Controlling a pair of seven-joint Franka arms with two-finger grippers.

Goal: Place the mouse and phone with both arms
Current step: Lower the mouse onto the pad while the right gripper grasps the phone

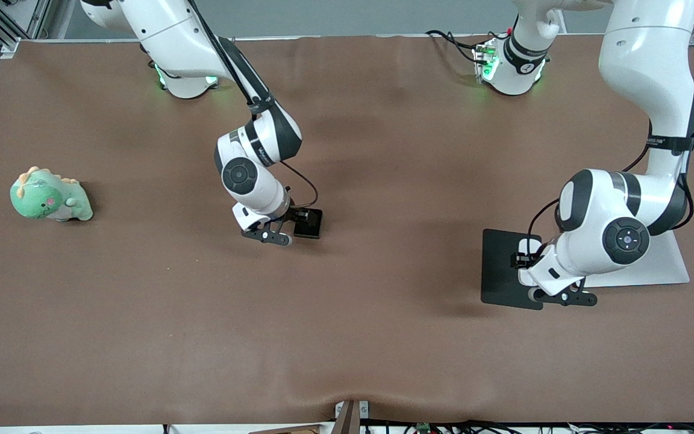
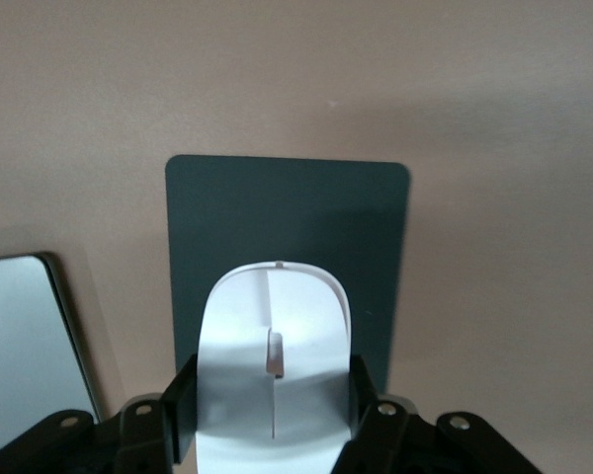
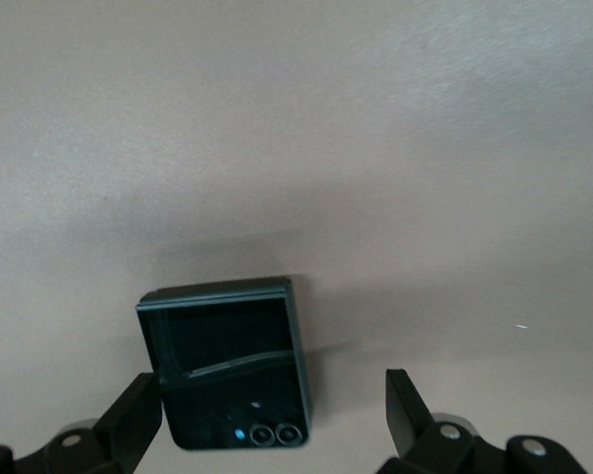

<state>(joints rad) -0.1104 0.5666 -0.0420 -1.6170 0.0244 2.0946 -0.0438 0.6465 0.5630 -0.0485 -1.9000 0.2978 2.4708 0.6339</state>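
Front view: brown bench (image 1: 383, 337). Right gripper (image 1: 275, 232) sits low, toward the middle of the bench, right at the phone (image 1: 309, 223); the phone lies flat on the bench with part of it under the gripper. Left gripper (image 1: 564, 296) is over the right edge of the black pad (image 1: 500, 265), toward the left arm's end of the bench. A flat white sheet (image 1: 654, 265) lies just beside the pad, mostly hidden under the left arm. The mouse is partly visible here, the wrist covers the rest. A green dinosaur plush (image 1: 50, 196) lies at the right arm's end of the bench, well apart from both arms.

Left wrist view: fingers (image 2: 173, 410) clamped on the mouse (image 2: 274, 375), one on each long side. The mouse is white with the scroll slot facing up, held over the black pad (image 2: 287, 217). The mouse does not touch the pad. The corner of a pale glossy sheet (image 2: 25, 346) is beside the pad.

Right wrist view: fingers (image 3: 128, 420) spread wide. The phone (image 3: 227, 370) lies flat on the bench, folded, camera lenses at the corner toward the gripper. One finger is touching or just at the phone's edge; the other finger (image 3: 410, 410) is well apart from it. Phone not gripped.
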